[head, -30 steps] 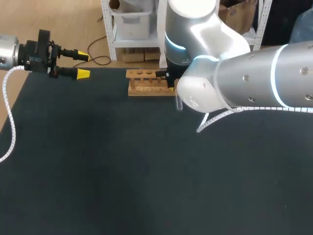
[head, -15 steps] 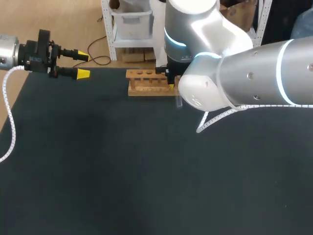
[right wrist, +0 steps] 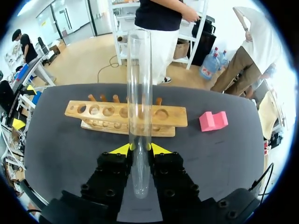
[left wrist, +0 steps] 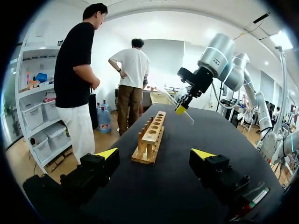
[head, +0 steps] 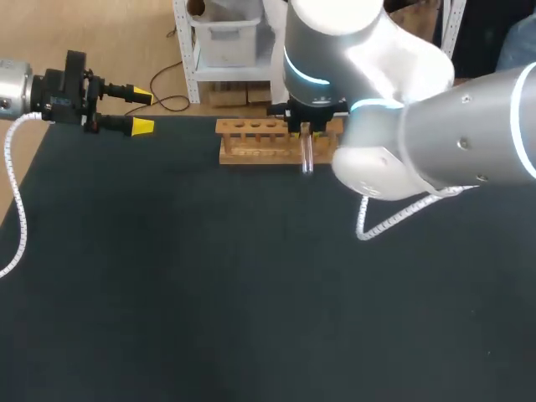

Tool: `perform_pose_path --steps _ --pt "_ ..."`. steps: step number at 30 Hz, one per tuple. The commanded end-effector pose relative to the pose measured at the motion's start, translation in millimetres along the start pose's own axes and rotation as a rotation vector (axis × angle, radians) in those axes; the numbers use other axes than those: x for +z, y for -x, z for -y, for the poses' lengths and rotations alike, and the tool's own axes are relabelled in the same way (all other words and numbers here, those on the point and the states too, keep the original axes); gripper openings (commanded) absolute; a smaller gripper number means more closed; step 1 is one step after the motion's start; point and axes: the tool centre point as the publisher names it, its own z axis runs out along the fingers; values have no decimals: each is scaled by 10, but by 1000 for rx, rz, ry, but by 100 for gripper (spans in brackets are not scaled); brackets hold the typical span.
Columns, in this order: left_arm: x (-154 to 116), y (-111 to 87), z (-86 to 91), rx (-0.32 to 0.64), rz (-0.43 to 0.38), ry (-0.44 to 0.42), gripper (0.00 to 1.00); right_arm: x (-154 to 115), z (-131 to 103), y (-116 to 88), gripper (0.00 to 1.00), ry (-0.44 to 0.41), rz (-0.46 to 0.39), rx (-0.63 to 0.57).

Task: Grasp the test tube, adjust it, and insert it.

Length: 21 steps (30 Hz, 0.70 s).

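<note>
On the black table point(head: 167, 276), top middle, seemingly adjusting the test tube point(right wrist: 139, 93) pinched in the right gripper point(right wrist: 140, 148) by the wooden rack point(head: 251, 142), left gripper point(head: 142, 111) apart; next, probably lining up over a hole.

One test tube point(right wrist: 139, 107), one wooden rack point(head: 251, 141), one pink block point(right wrist: 213, 120); two arms: left arm point(head: 17, 94), right arm point(head: 435, 142).

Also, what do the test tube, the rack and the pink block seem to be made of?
The test tube is clear and glossy, glass or plastic: the rack shows through it. The rack seems bare wood: pale tan, matte. The pink block is matte, evenly coloured, perhaps foam or plastic.
</note>
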Motion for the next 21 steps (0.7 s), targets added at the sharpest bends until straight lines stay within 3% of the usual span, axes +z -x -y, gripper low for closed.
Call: perform_pose_path --steps 1,14,21 --pt "-1 -6 15 2 1 3 100 -77 36 -21 0 8 163 1" --pt "-1 -6 15 2 1 3 100 -198 46 156 0 50 363 -18" --pt "-1 -6 15 2 1 3 100 -242 77 216 0 67 419 -12"
